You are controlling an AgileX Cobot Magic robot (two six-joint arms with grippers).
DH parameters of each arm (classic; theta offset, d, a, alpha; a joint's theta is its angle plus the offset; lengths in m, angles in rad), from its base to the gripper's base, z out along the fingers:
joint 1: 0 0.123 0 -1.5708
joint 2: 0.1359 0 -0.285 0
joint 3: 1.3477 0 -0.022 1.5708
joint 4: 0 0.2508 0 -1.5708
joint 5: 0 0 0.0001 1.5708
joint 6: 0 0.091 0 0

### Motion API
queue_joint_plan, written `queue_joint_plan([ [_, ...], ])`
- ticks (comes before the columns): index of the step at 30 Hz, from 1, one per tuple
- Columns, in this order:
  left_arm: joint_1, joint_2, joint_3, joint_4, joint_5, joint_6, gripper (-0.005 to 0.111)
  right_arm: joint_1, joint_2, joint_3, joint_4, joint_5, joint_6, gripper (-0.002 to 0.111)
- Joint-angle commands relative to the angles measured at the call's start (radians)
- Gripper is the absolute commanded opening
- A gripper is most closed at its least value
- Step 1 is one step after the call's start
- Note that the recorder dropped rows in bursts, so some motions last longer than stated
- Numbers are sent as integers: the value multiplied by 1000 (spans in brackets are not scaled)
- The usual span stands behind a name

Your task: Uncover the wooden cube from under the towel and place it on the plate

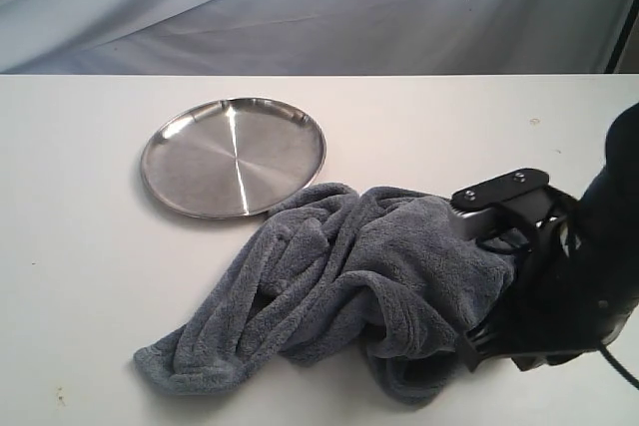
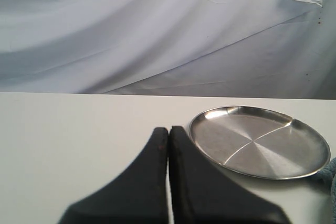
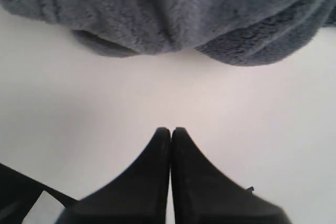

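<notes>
You cannot see the wooden cube in any view. Going by the task, it is somewhere under the towel, perhaps beneath the bulkier mound away from the plate, though no fold shows its outline. The towel is grey, plush and crumpled on the white table. The plate lies bare at the towel's far edge, with one fold at or just beside its rim.

Your right gripper is pressed shut on nothing, its tips over bare table just short of the towel's edge farthest from the plate. Your left gripper is also closed and empty on the plate's side, apart from the towel.

Closed tips will only shove the cloth, so open before you reach in. Pinch too deep and you may clamp the cube through the cloth and fling it as you lift. Pull toward the plate and the towel may drape over it or push it along.
</notes>
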Motion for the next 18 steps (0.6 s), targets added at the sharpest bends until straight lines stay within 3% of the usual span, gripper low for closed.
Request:
queue_joint_plan([
  [1,-1,-2,4,1,-4,-1,1,-82,-12,5,-19,1,-2,0],
  [11,-1,-2,4,1,-4,-3,1,-257,-12,5,-29,-107,-2,0],
  [18,-1,-2,4,1,-4,-3,1,-306,13,-18,24,-215,-2,0],
])
